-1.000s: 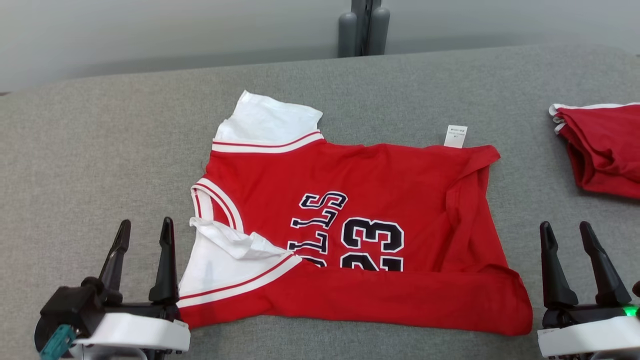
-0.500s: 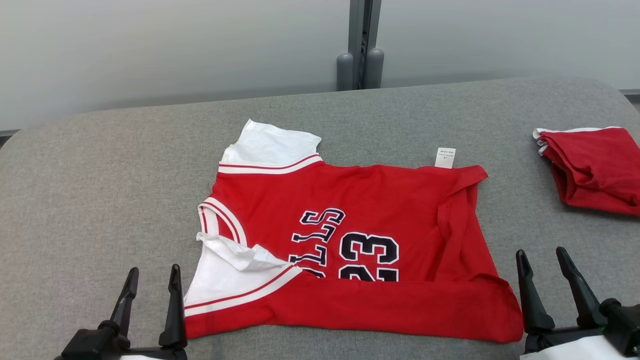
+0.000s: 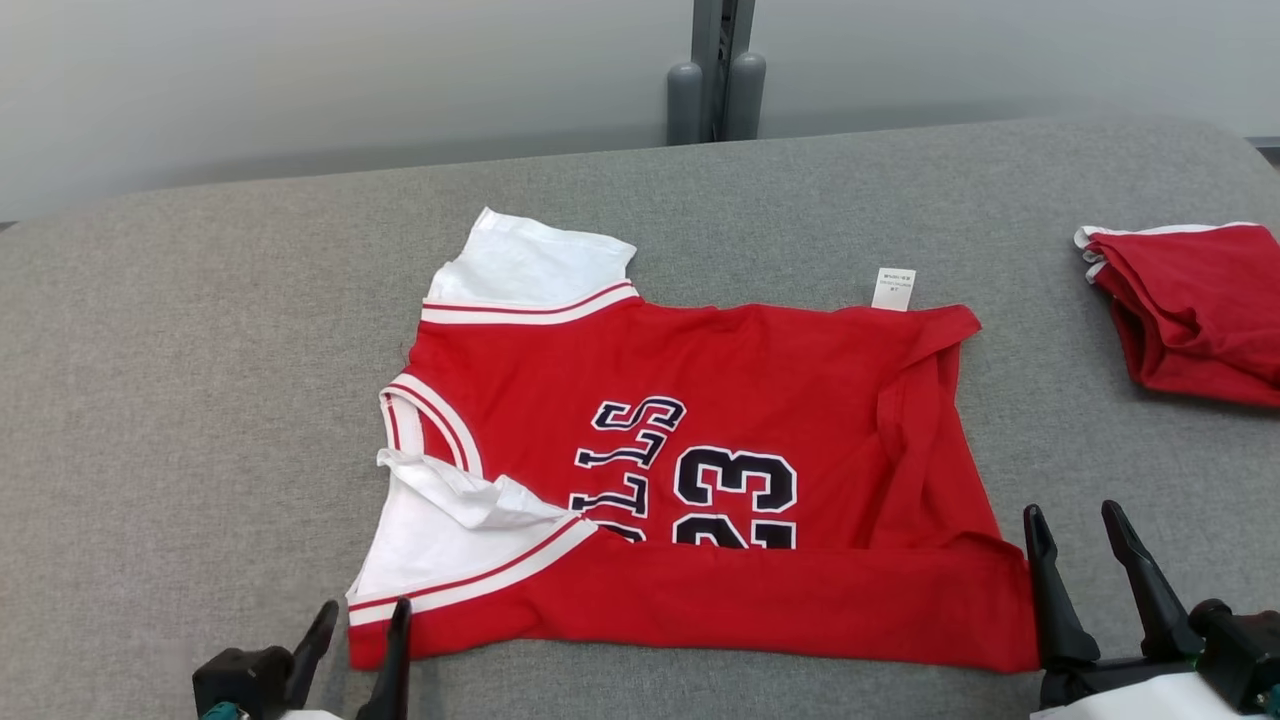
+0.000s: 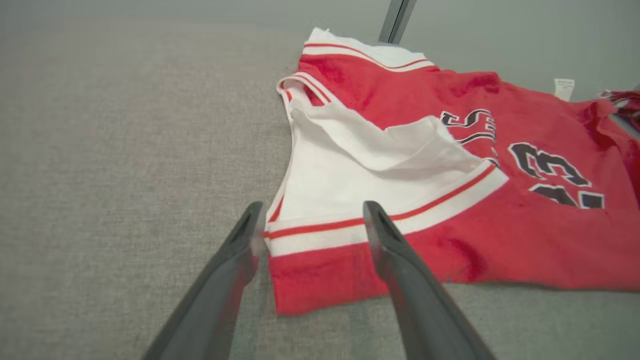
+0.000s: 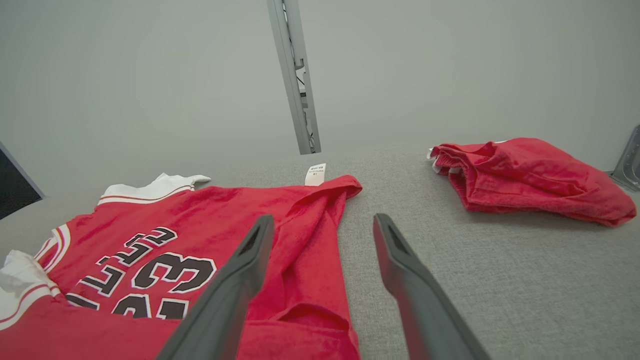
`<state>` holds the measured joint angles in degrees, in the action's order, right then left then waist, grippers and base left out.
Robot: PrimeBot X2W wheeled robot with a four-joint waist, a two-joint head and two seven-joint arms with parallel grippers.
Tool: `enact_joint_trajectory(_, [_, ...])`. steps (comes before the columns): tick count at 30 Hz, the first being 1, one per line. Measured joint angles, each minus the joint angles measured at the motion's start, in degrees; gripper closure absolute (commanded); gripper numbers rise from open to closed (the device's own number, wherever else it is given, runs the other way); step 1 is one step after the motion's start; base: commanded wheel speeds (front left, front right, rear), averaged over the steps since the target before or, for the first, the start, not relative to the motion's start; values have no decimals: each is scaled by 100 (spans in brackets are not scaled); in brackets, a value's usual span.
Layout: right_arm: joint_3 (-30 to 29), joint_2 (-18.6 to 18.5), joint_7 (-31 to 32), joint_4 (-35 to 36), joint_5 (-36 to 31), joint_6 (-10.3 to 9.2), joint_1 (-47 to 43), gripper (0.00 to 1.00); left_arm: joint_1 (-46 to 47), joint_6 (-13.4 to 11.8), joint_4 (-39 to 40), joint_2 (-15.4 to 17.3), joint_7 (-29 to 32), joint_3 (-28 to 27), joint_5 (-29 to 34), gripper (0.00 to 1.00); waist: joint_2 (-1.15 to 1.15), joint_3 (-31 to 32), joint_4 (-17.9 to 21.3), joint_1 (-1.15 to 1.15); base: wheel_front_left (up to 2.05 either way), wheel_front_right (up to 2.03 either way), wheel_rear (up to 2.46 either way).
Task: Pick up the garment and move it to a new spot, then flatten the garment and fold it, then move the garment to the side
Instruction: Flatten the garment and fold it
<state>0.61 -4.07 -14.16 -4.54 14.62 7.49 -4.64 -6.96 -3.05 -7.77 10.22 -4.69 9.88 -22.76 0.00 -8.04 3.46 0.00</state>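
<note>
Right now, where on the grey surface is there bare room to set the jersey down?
Widest bare patch: grey fabric surface left of the red-and-white jersey. Narrower strip between it and the folded red garment. Crowded at the right edge.

Looks like a plain test lab: grey cloth-topped table (image 3: 180,400), blank pale wall (image 3: 300,90), metal post (image 3: 712,40) at 12 o'clock.
</note>
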Motion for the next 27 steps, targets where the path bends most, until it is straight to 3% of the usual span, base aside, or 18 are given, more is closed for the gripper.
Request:
enact_joint_trajectory(11, [-85,14,1,-141,40,0,28,0,331,264,-812,-52,650,113,-441,0,0,-225,5,0,0,0,0])
enact_joint_trajectory(12, [-91,20,20,-174,43,0,19,0,364,301,-833,-53,684,116,-487,21,0,-239,-1,0,0,0,0])
enact_joint_trajectory(13, [-100,24,65,-211,56,0,-3,0,393,307,-848,-45,706,121,-501,75,0,-249,-7,0,0,0,0])
enact_joint_trajectory(14, [-129,32,99,-264,66,0,-40,0,419,324,-856,-41,711,127,-501,100,0,-255,-12,0,0,0,0])
enact_joint_trajectory(27, [275,82,480,-1468,569,0,-224,0,491,347,-906,-15,616,156,-538,100,0,-296,22,0,0,0,0])
